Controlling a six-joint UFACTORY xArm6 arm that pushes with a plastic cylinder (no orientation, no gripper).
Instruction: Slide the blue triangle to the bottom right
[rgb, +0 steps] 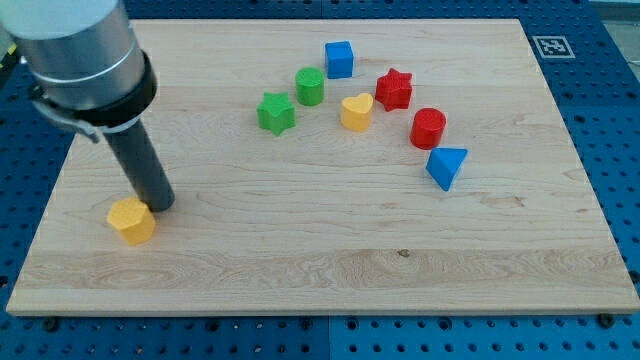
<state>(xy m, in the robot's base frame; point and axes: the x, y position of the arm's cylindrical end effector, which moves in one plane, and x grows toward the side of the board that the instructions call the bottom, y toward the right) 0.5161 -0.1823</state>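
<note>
Pale wood grain covers the surface (330, 270), a rectangular board laid on a blue perforated base (610, 120), with a black-and-white marker tag (549, 45) at the view's top right corner.

The blue triangle (446, 166) is seen right of centre, roughly at mid-height of the surface. It is a small wedge-shaped block, bright blue, with one point turned toward the view's bottom. Just above it, close but seemingly not touching, a red cylinder (428, 128) is found. Further up and slightly left a red star (394, 88) is placed, and left of that a yellow heart (356, 112). A blue cube (339, 59) sits nearest the view's top, with a green cylinder (310, 86) and a green star (275, 112) trailing off to the left. These blocks form an arc above and to the left of the triangle. Nothing is seen between the triangle and the view's bottom right corner.

Well apart, near the view's left edge, a yellow block (132, 220), apparently hexagonal, is placed. The dark rod is lowered beside it, and my tip (160, 205) is set just at that block's upper right, touching or nearly so. No fingers are fitted to this arm, so no spread or pinch can be told.
</note>
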